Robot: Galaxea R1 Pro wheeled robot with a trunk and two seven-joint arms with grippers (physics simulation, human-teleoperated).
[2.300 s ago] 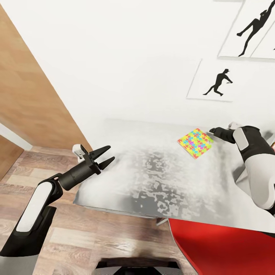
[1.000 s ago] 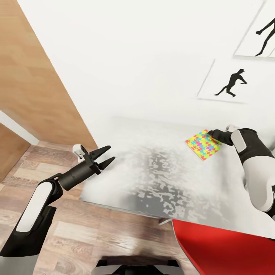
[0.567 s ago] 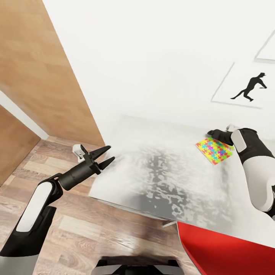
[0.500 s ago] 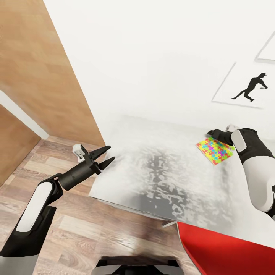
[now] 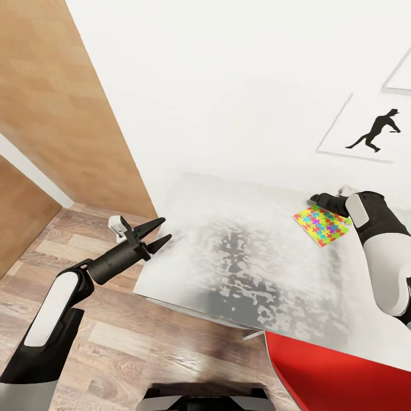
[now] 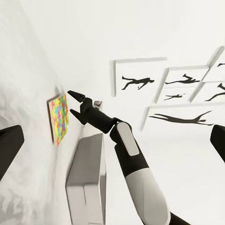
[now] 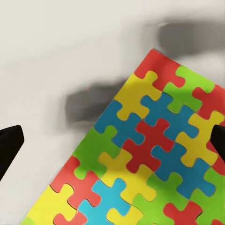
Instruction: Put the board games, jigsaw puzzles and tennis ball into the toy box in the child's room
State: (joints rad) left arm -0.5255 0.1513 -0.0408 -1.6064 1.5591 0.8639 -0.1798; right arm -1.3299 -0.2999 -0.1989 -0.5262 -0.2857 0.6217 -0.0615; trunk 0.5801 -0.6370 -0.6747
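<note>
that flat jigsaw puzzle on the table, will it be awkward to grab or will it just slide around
The jigsaw puzzle lies flat against the table with almost no edge showing, so pinching it from above looks awkward. The tabletop looks smooth, so a push probably slides it rather than tips it. The right gripper, open over one edge, will probably need to catch that edge.

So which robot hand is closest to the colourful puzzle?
The right gripper, hovering at the far edge of the jigsaw puzzle on the table. The left gripper is off past the table's other end.

Child's bedroom at home: white wall hung with baseball-player silhouette prints (image 5: 374, 125), wood-plank floor (image 5: 103, 337), bright jigsaw puzzle (image 5: 321, 224) lying on the grey desk (image 5: 240, 262).
</note>
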